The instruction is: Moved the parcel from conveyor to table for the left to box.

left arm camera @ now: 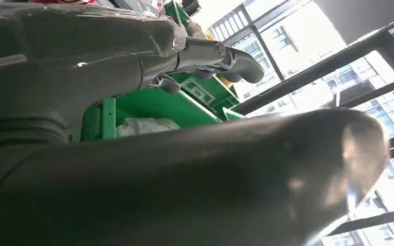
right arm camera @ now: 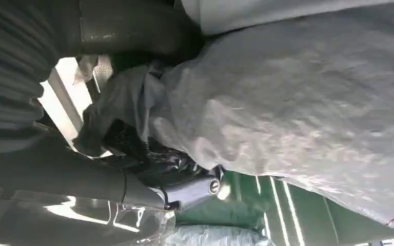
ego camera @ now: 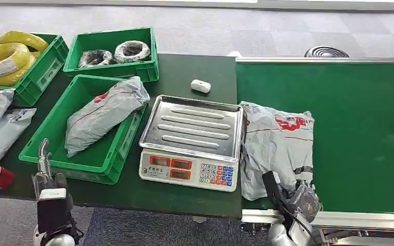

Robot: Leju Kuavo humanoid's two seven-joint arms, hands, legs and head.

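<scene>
Barely started: parcel [ego camera: 276, 146] lies on the conveyor [ego camera: 359, 128], right hand [ego camera: 292, 197] gripping its near corner, left hand [ego camera: 48, 177] spread, desk [ego camera: 184, 72] transfer pending.

Even, diffuse overhead lighting is recorded in the head view; shadows are soft and short. Mild glare is noted on the ribbed steel pan of the scale [ego camera: 192, 128], and slight bowing is seen at the frame edges. In the left wrist view, strong backlight from the windows [left arm camera: 308, 46] is observed beyond the fingers [left arm camera: 236, 59], which are rendered dark and blurred. In the right wrist view, the grey parcel [right arm camera: 297, 107] beside the fingers [right arm camera: 190, 189] is soft-focused, with small specular highlights.
</scene>
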